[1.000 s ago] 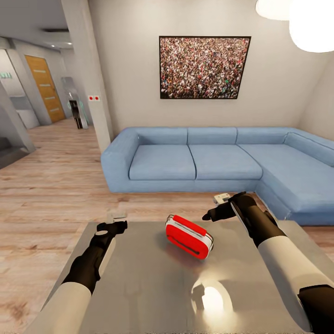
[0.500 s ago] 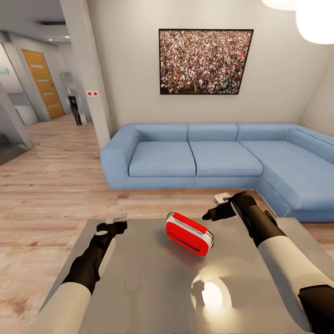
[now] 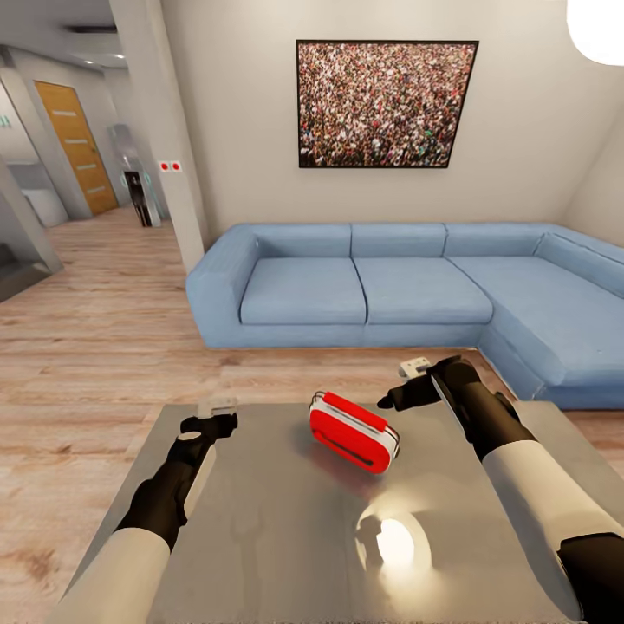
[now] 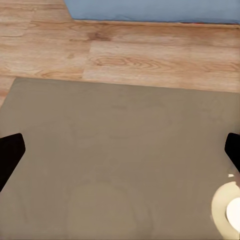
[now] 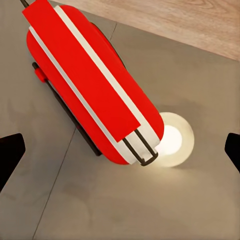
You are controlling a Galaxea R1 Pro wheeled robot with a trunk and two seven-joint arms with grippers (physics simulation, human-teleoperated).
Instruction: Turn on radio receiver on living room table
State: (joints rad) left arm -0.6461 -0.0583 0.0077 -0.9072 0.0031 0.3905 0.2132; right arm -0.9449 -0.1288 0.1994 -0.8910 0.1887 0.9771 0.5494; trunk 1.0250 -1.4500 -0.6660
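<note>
The red radio receiver [image 3: 354, 432] lies tilted on the far middle of the glossy grey table [image 3: 260, 529], its white end panels showing. My right gripper [image 3: 399, 387] hovers open just right of and above it. In the right wrist view the radio [image 5: 90, 85] lies below the spread fingers [image 5: 10, 152], its thin metal handle toward a bright lamp reflection [image 5: 172, 140]. My left gripper [image 3: 217, 414] stands open over the table's far left part, well apart from the radio. The left wrist view has its dark fingertips [image 4: 10, 155] at both edges over the bare table [image 4: 120, 165].
A blue corner sofa [image 3: 390, 295] runs behind the table and along the right. Light wood floor [image 3: 87, 347] lies between them and to the left. A crowd picture [image 3: 386, 104] hangs on the wall, a pillar [image 3: 165, 130] and a hallway door [image 3: 74, 147] stand at the left.
The whole head view has shifted a little as the camera moved: picture and sofa sit higher in frame. Both arms and the radio hold their places.
</note>
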